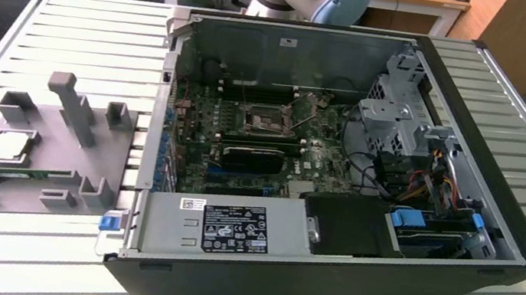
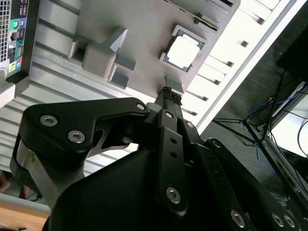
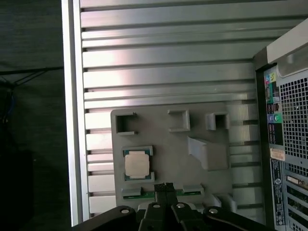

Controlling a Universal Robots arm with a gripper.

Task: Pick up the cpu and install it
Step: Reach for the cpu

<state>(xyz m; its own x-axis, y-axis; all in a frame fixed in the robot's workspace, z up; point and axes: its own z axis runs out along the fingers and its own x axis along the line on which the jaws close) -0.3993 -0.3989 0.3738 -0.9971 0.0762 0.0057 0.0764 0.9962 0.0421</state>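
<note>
Your end effector (image 3: 164, 186) hangs above the grey holder (image 3: 163, 130). Its fingertips are drawn together with nothing between them, as far as both wrist views let you judge. The cpu (image 3: 137, 163) lies flat in its square recess on that holder, untouched.

In the first wrist view the chip sits just beside the line of the tips. It is offset toward the open edge of the surface (image 3: 159, 72) and away from the computer case (image 3: 288, 144), and that sideways offset is the relation to mind. The chip is square, so it has no long axis, and its edges run parallel to the holder's.

The holder sits at the exterior view's lower left, well apart from the socket (image 1: 267, 121) inside the open case. The wrist views instead give you the tips set against the chip. The thin green strip (image 3: 137, 194) near the tips is probably a memory stick.
</note>
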